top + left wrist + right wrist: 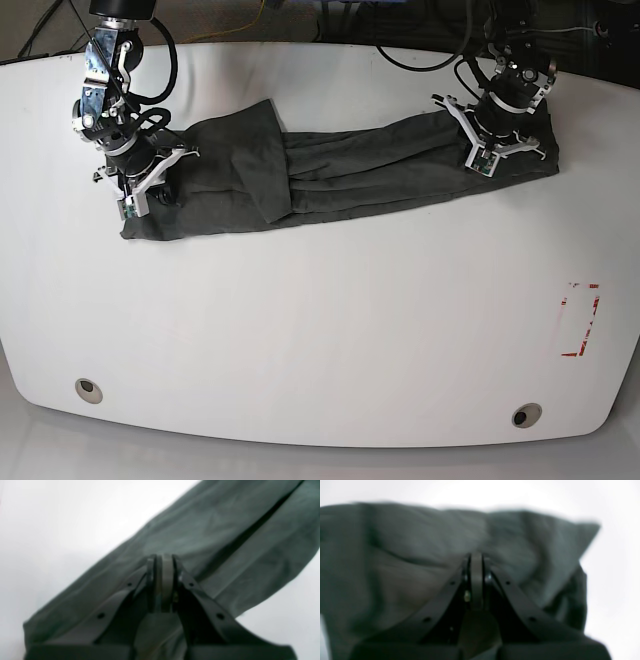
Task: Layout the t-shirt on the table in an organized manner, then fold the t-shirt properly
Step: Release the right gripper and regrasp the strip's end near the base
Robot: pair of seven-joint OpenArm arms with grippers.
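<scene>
left wrist view first: no brand, no label, no readable writing anywhere. the left pincer (163, 580) sat dead centre with its jaws pressed together, up above the t-shirt (212, 545); whether a pinch of cloth was caught between them, the blurred frame couldn't say. one dark grey garment ran as a long band from lower left to upper right, one deep fold line cutting through it, the white surface (62, 517) bright on either side.

right wrist view: softer and blurrier, and again nothing to read. the right pincer (476, 580) was closed tight as well, nose above bunched, wrinkly fabric of the t-shirt (407, 550). a corner of cloth poked out at the upper right. whether it held any fabric couldn't be told here either. the surface (620, 580) showed only as a pale strip.

base view gave what the wrists couldn't: the whole layout. one t-shirt (340, 175), stretched into a long narrow strip across the far half of the surface (320, 340), lying flat. two arms, one at each end: the right pincer (140, 185) at the picture's left end, the left pincer (495, 150) at the picture's right end. two round grommets (88, 389) near the front edge, and one red tape rectangle (580, 320) at the right, well apart from the shirt. no lettering visible.
</scene>
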